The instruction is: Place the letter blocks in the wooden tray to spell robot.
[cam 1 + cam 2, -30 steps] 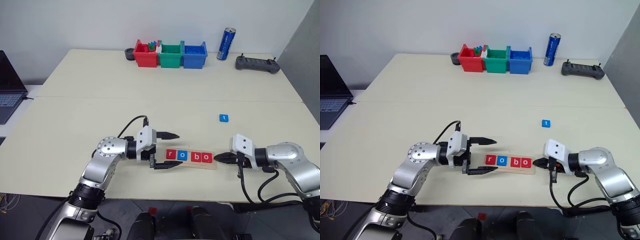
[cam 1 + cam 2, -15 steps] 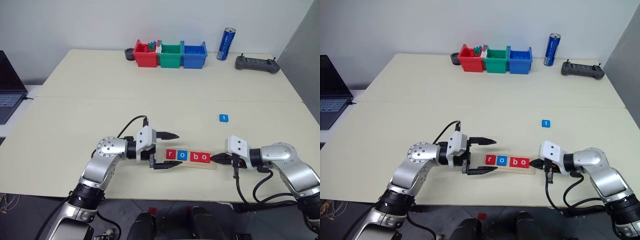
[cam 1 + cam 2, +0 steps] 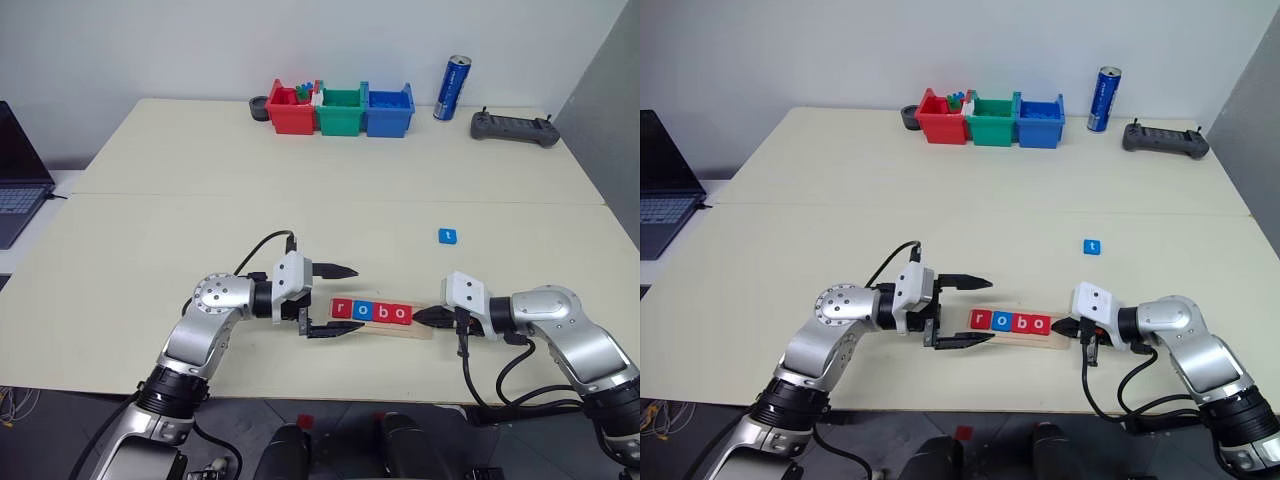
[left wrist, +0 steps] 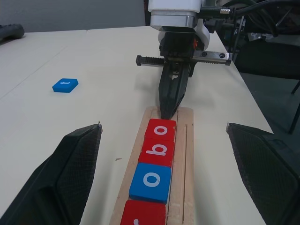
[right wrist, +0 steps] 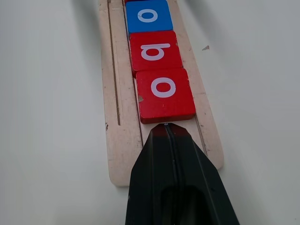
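Observation:
The wooden tray [image 3: 424, 329] lies near the table's front edge. In its groove sit several letter blocks packed in a row: a red r [image 3: 342, 309], a blue o [image 3: 362, 311], a red b [image 3: 381, 313] and a red o [image 3: 400, 314]. My right gripper [image 3: 418, 317] is shut, its tip [image 5: 167, 127] over the tray's right end and against the red o [image 5: 164, 93]. My left gripper [image 3: 352, 300] stands open at the tray's left end, one finger [image 4: 70, 173] on each side of it, holding nothing. A blue t block [image 3: 448, 236] lies alone on the table further back and to the right.
Red [image 3: 290, 110], green [image 3: 341, 110] and blue [image 3: 389, 110] bins stand at the table's far edge, with a blue can [image 3: 452, 88] and a black controller [image 3: 514, 128] to their right. A laptop [image 3: 15, 180] sits off the left edge.
My shut right gripper has slid left along the tray, and the right-hand blocks have closed up against the others. The left gripper has not moved.

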### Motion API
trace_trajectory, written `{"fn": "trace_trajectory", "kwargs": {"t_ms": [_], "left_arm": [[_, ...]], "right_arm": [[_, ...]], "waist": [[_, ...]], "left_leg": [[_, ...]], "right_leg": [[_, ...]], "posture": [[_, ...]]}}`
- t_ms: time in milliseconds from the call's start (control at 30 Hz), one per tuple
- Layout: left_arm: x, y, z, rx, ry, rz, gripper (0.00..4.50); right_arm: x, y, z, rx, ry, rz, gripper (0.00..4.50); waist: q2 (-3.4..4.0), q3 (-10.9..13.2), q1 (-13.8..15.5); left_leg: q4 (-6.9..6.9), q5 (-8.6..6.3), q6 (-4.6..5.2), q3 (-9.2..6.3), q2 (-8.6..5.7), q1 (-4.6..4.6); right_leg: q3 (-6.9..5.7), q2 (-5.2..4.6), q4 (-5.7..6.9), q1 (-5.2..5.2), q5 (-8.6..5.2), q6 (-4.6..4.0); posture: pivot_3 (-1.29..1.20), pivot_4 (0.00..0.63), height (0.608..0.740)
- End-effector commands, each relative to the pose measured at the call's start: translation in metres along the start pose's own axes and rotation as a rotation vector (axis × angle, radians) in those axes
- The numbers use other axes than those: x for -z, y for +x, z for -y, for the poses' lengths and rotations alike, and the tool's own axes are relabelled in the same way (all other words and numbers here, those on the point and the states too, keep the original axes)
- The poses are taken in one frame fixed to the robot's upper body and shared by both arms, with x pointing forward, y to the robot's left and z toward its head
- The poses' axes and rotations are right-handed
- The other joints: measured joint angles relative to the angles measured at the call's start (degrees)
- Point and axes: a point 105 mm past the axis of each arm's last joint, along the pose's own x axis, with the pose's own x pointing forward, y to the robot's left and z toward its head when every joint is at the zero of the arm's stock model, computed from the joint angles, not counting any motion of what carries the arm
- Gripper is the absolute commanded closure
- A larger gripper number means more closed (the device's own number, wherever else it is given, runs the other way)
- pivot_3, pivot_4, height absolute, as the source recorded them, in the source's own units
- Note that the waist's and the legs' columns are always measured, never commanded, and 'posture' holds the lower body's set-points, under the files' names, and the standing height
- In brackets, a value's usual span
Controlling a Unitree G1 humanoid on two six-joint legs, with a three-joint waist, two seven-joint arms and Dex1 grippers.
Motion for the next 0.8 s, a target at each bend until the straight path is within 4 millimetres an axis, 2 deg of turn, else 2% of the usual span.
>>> {"fn": "trace_trajectory", "kwargs": {"t_ms": [33, 300, 467, 567, 667, 800], "left_arm": [[-0.007, -0.001, 0.000, -0.001, 0.031, 0.015, 0.00], [-0.008, 0.000, -0.001, -0.001, 0.034, 0.019, 0.00], [-0.008, 0.000, -0.004, -0.006, 0.041, 0.019, 0.00], [-0.009, 0.000, -0.004, -0.006, 0.044, 0.021, 0.00], [-0.009, -0.001, -0.001, 0.001, 0.046, 0.021, 0.00], [-0.009, -0.002, 0.000, 0.002, 0.045, 0.019, 0.00]], "right_arm": [[-0.010, -0.009, 0.007, 0.024, -0.031, 0.019, 4.49], [-0.012, -0.021, 0.013, 0.044, -0.032, 0.010, 4.49], [-0.015, -0.033, 0.031, 0.138, 0.011, 0.021, 4.49], [-0.016, -0.038, 0.057, 0.306, 0.081, 0.041, 3.90], [-0.011, -0.046, 0.088, 0.552, 0.214, 0.049, 2.84], [-0.015, -0.047, 0.107, 0.745, 0.357, 0.088, 1.40]], "waist": [[0.00, 0.00, 0.00], [0.00, 0.00, 0.00], [0.00, 0.00, -0.05], [0.00, 0.00, -0.17], [0.00, 0.00, -0.17], [0.00, 0.00, -0.22]], "left_leg": [[0.00, 0.00, 0.00, 0.00, 0.00, 0.00], [0.00, 0.00, 0.00, 0.00, 0.00, 0.00], [0.00, 0.00, 0.00, 0.00, 0.00, 0.00], [0.01, 0.00, 0.00, 0.01, 0.01, 0.01], [0.02, 0.00, 0.00, 0.01, -0.02, 0.01], [0.02, 0.00, -0.01, 0.01, -0.02, 0.01]], "right_leg": [[0.00, 0.00, 0.00, 0.00, 0.00, 0.00], [0.00, 0.00, 0.00, 0.00, 0.00, 0.00], [0.01, 0.00, 0.00, 0.00, 0.00, 0.00], [0.01, 0.00, 0.03, 0.00, 0.00, 0.00], [0.03, 0.00, 0.15, -0.05, 0.00, -0.01], [0.06, 0.00, 0.30, -0.12, -0.03, -0.05]], "posture": [[0.00, 0.150, 0.740], [0.00, 0.150, 0.740], [0.00, 0.150, 0.740], [0.00, 0.150, 0.740], [0.00, 0.150, 0.740], [0.00, 0.150, 0.740]]}}
